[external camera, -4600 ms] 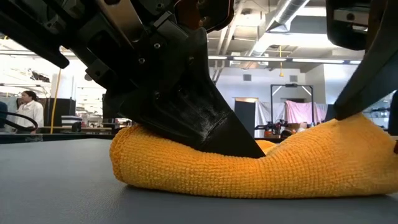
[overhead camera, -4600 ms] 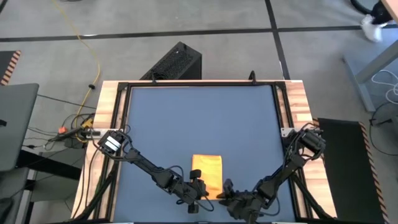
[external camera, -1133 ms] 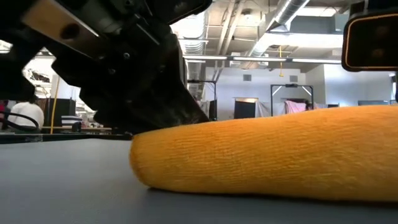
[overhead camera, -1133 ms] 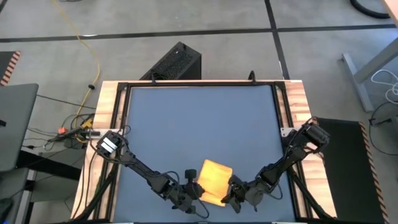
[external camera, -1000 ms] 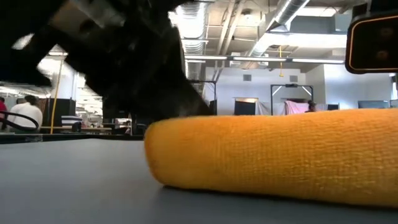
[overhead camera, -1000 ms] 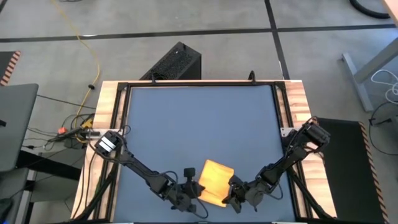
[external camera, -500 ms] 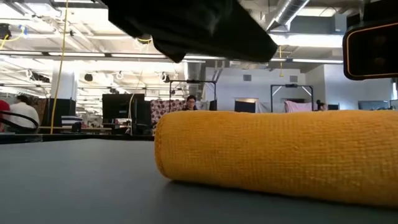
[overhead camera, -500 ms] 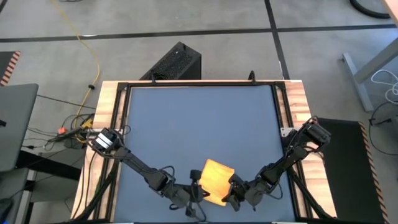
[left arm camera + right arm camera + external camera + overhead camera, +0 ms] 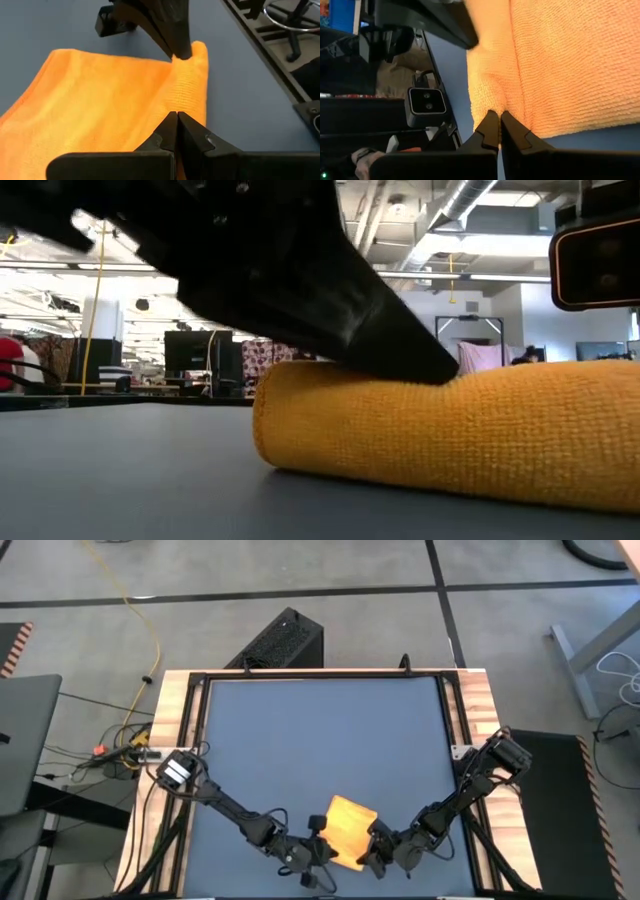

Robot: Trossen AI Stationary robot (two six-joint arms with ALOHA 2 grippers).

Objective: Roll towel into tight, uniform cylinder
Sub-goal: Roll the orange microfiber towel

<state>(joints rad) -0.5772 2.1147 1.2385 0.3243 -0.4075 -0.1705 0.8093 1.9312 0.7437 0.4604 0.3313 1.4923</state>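
Towel (image 9: 347, 827) is lying partly rolled on the surface (image 9: 320, 740) at 6 o'clock. Left gripper (image 9: 322, 840), jaws pressed together, is pushing on its 8 o'clock end; right gripper (image 9: 372, 845), jaws together, is pinching its 4 o'clock edge.

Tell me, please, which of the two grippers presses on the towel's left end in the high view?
The left gripper, shut, pressing down on the towel at its left end; the right gripper, also shut, meets the opposite end.

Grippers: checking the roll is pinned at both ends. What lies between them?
Only the towel, between left gripper and right gripper, per the high view.
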